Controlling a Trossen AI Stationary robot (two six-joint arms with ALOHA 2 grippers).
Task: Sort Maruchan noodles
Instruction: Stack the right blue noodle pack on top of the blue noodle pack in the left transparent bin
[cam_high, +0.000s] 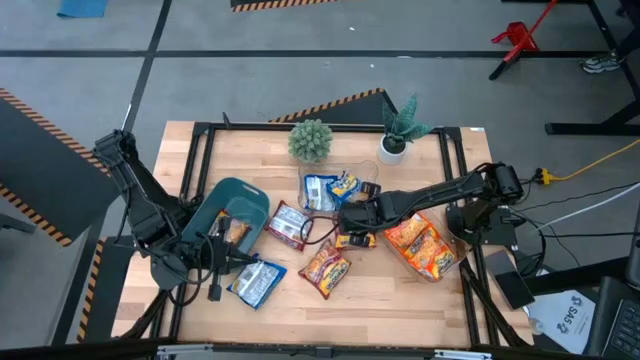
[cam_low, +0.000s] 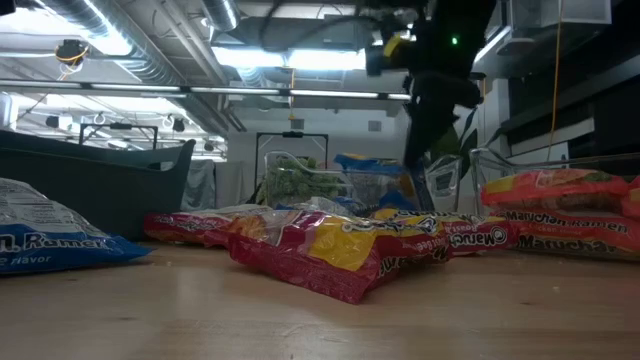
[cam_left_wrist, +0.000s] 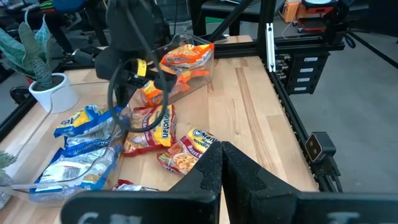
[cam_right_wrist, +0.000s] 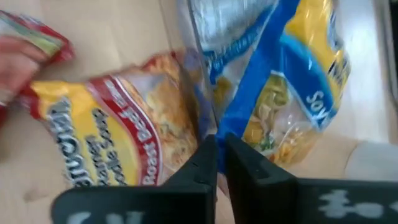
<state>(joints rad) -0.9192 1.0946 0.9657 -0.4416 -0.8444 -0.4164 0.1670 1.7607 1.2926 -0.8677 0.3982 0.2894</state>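
Note:
Maruchan noodle packets lie scattered on the wooden table. Blue-and-white ones (cam_high: 330, 188) sit mid-table, red-brown ones (cam_high: 290, 226) (cam_high: 325, 268) nearer the front, and one blue packet (cam_high: 258, 283) at front left. My right gripper (cam_right_wrist: 217, 146) reaches in from the right to mid-table (cam_high: 352, 218). It is shut above the edge of a red-brown roast-beef packet (cam_right_wrist: 124, 130), beside a blue-and-yellow packet (cam_right_wrist: 292, 81). My left gripper (cam_left_wrist: 221, 168) waits shut at front left (cam_high: 215, 265), beside the dark teal bin (cam_high: 240, 200), holding nothing. My right gripper closes above the red-brown packet, not gripping it, on the side next to the blue-and-yellow packet. The fingers come steeply from above, slanting in from the table's right. The packet lies flat on the table.
A clear tub (cam_high: 452, 262) at the right holds orange-yellow packets (cam_high: 422, 245). Two potted plants (cam_high: 310, 140) (cam_high: 398, 135) stand at the far edge. A black frame (cam_high: 195, 160) rims the table. Bare wood lies along the near edge (cam_high: 390, 300).

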